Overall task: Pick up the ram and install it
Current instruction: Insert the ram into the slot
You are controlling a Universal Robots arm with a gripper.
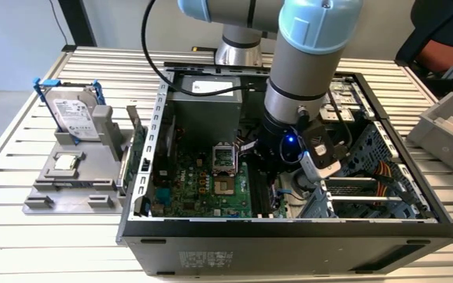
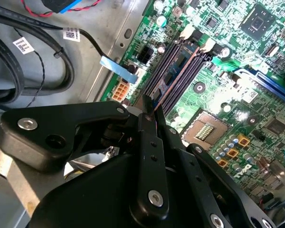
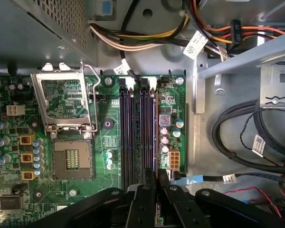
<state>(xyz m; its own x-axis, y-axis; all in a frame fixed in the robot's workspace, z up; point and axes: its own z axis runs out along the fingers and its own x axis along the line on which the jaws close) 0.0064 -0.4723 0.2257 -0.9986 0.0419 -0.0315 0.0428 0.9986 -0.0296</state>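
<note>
Dark green, the ram (image 2: 176,71) lies in one of the black motherboard slots (image 3: 133,128), inside the computer case (image 1: 289,227) near the bench's middle, apparently seated or nearly so. The claw (image 2: 149,110) is pressed together on the ram's near end. Cables (image 3: 256,137) and the open processor socket (image 3: 71,159) flank the slots without blocking them.

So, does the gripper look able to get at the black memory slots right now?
Probably yes: the gripper hangs right over the memory slots, and no cable or bracket crosses between them in the first wrist view.
</note>
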